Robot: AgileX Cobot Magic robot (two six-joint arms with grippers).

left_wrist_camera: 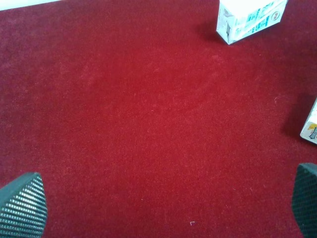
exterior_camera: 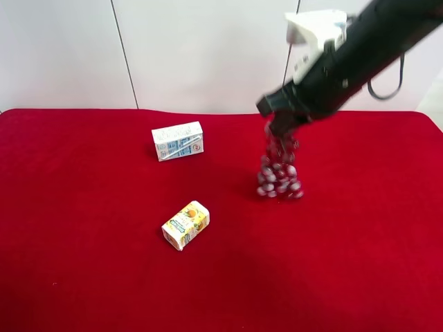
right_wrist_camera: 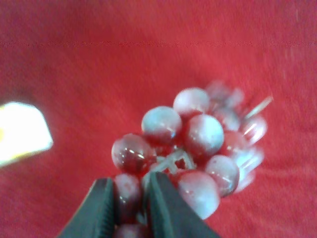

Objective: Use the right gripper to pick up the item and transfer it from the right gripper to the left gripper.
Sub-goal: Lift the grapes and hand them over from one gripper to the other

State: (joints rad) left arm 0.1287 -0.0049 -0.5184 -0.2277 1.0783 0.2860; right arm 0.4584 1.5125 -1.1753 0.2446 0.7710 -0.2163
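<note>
Lying closed on the red cloth [exterior_camera: 83, 242], the white-blue carton [exterior_camera: 178, 140] and the yellow-white carton [exterior_camera: 185, 225] are both sitting well apart from the right gripper [exterior_camera: 277, 128], off to one side. That gripper is pinching the top of the grape bunch [exterior_camera: 279, 173], which is hanging straight below it, while its arm is slanting downward. The left gripper [left_wrist_camera: 163, 201] is hovering over the cloth, spread wide, with both cartons lying beyond it.

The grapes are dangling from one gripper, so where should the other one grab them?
Probably the middle of the grapes, below the right gripper, which pinches the top. The bunch hangs long and upright, so the open left gripper should come in sideways, from the exterior high view's left, the bunch's free side.
</note>
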